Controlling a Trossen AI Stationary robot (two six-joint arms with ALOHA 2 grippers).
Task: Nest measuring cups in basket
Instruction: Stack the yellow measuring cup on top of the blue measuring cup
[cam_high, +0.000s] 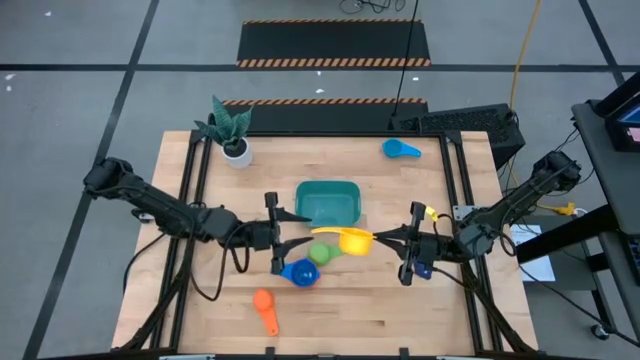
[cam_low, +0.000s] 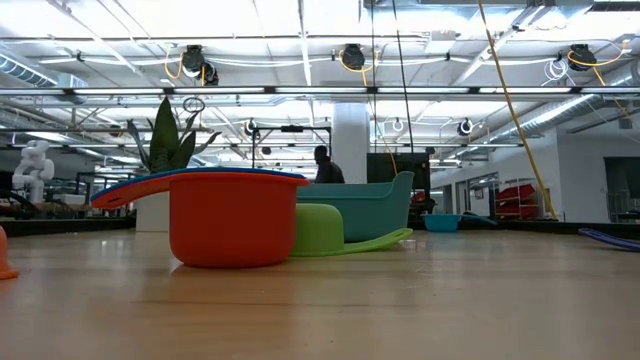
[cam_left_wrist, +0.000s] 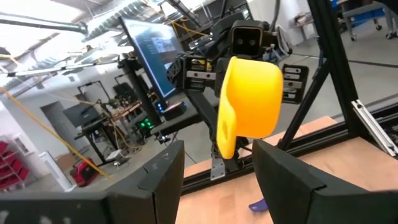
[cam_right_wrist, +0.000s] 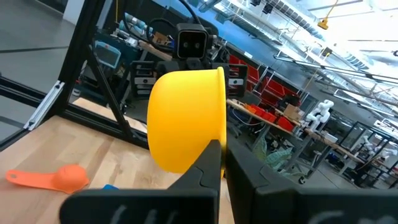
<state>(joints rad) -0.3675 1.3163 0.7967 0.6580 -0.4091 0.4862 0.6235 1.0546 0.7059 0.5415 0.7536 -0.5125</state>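
Observation:
A yellow measuring cup (cam_high: 350, 240) hangs above the table's middle, just near of the teal basket (cam_high: 328, 202), with my right gripper (cam_high: 385, 238) shut on it. My left gripper (cam_left_wrist: 217, 168) is open at the cup's other side. Its fingers stand on either side of the handle's free end (cam_left_wrist: 227, 146) without touching it. A dark blue cup (cam_high: 300, 272) sits nested in a red cup (cam_low: 225, 220) on the table. A green cup (cam_high: 322, 252) rests beside them, an orange cup (cam_high: 265, 308) lies near the front edge, and a light blue cup (cam_high: 402, 150) lies at the far right. My right gripper pinches the yellow cup at its rim (cam_right_wrist: 220, 140), on the side away from the handle, between its two fingers. The fingers come about level from the table's right. The cup is lifted clear and tipped on its side, its handle pointing toward my left gripper.
A white pot with a green plant (cam_high: 232, 130) stands at the far left corner. Black frame rails (cam_high: 455, 180) run along the table's left and right sides. A person (cam_low: 322, 165) stands in the room beyond the table.

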